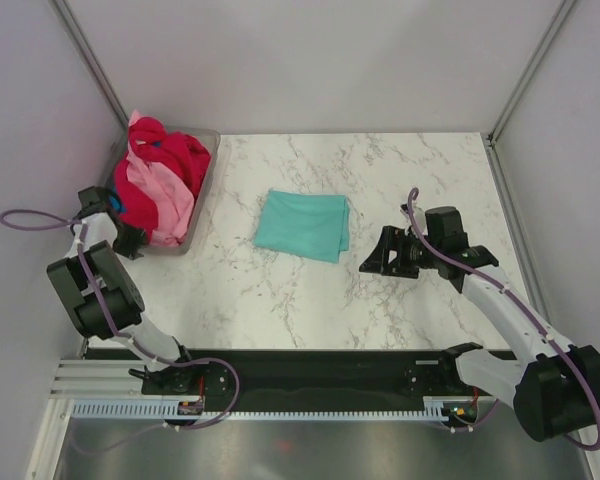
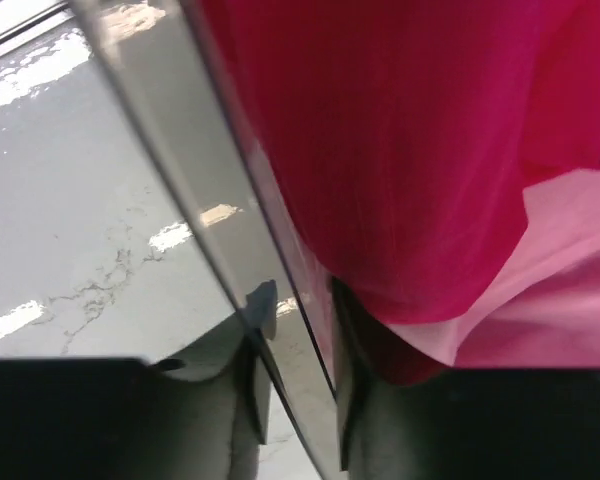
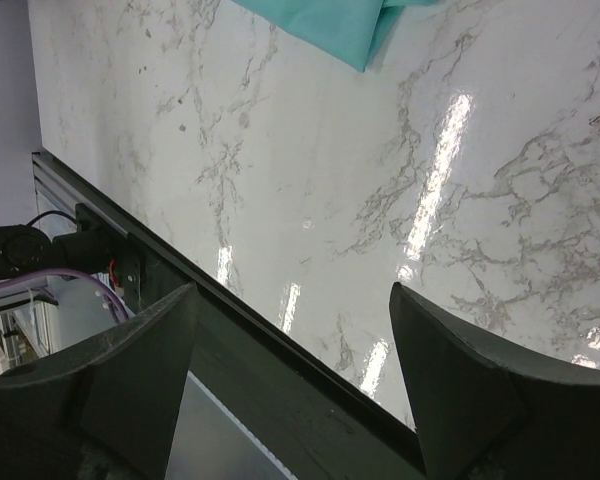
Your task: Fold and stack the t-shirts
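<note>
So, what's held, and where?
Right end effector: open, empty. Left end effector straddles the grey translucent plastic tub wall beside the crimson red cloth tee; grip cannot be told.

In the grey tub [image 1: 206,170], blue cloth [image 1: 158,144] shows only as a speck amid the crimson t-shirt [image 1: 175,160]. The left gripper [image 2: 298,400] straddles the tub's wall, blurred, its grip unclear. The right wrist view's top edge crops the teal t-shirt [image 3: 330,25].

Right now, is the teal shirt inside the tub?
No, the teal shirt lies folded on the table, apart from the tub.
</note>
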Available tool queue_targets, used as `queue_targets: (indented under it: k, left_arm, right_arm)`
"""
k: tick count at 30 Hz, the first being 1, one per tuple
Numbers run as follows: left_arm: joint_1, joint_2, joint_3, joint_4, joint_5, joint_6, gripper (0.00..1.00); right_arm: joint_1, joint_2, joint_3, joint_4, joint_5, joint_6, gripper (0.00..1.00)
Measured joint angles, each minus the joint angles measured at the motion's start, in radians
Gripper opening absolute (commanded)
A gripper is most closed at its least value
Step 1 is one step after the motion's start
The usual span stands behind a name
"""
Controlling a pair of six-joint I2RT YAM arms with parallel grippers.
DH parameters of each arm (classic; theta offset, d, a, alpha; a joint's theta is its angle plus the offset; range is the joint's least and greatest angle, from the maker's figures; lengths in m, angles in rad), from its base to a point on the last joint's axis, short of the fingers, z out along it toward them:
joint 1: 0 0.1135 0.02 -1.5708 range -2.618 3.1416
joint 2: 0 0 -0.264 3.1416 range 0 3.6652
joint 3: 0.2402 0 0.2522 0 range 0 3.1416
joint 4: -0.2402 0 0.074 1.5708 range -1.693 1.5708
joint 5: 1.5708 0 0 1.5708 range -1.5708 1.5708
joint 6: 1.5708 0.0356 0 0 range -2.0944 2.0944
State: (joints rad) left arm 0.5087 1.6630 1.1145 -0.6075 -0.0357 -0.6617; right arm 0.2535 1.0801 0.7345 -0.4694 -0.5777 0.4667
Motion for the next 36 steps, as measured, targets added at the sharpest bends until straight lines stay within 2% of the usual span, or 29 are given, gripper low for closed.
queue_targets:
  k: [1,2,7,11,12,13,15,16,18,19,23,28,31,36]
  left_arm:
    - [0.000,0.000,0.001,0.014,0.006,-0.005,0.10]
    - [0.002,-0.001,0.001,0.016,0.003,-0.040,0.03]
    - [0.052,-0.087,-0.092,0.056,0.066,-0.069,0.02]
    - [0.147,-0.312,-0.242,-0.020,0.137,-0.049,0.05]
    - [0.186,-0.380,-0.268,-0.066,0.147,-0.031,0.07]
    - [0.225,-0.449,-0.285,-0.122,0.153,-0.014,0.14]
    - [0.275,-0.561,-0.288,-0.246,0.141,0.014,0.33]
    - [0.290,-0.610,-0.278,-0.303,0.129,0.021,0.52]
    - [0.299,-0.699,-0.246,-0.374,0.130,0.030,0.79]
    - [0.299,-0.739,-0.233,-0.394,0.142,0.026,0.97]
    - [0.299,-0.872,-0.212,-0.460,0.183,0.015,1.00]
    - [0.299,-0.953,-0.212,-0.512,0.279,0.015,1.00]
    - [0.297,-0.976,-0.212,-0.472,0.370,0.015,0.99]
    - [0.280,-0.939,-0.208,-0.332,0.418,0.000,1.00]
  right_arm:
    - [0.000,-0.001,-0.004,-0.002,0.000,-0.002,0.85]
    - [0.000,-0.001,-0.008,-0.003,0.000,-0.004,0.85]
    - [0.000,-0.005,-0.013,-0.014,-0.002,-0.011,0.85]
    - [0.000,-0.029,-0.014,-0.016,-0.009,-0.012,0.85]
    - [0.000,-0.038,-0.017,-0.016,-0.012,-0.011,0.85]
    - [0.000,-0.048,-0.023,-0.014,-0.016,-0.011,0.85]
    - [0.000,-0.070,-0.039,-0.014,-0.024,-0.005,0.85]
    - [0.000,-0.086,-0.051,-0.015,-0.028,0.001,0.85]
    - [0.000,-0.127,-0.074,-0.023,-0.035,0.009,0.85]
    - [0.000,-0.149,-0.084,-0.029,-0.037,0.014,0.85]
    - [0.000,-0.258,-0.095,-0.097,-0.045,0.018,0.85]
    - [0.000,-0.390,-0.091,-0.212,-0.042,0.011,0.86]
    - [0.000,-0.434,-0.089,-0.258,-0.034,0.017,0.87]
    - [0.000,-0.418,-0.090,-0.255,-0.023,0.044,0.88]
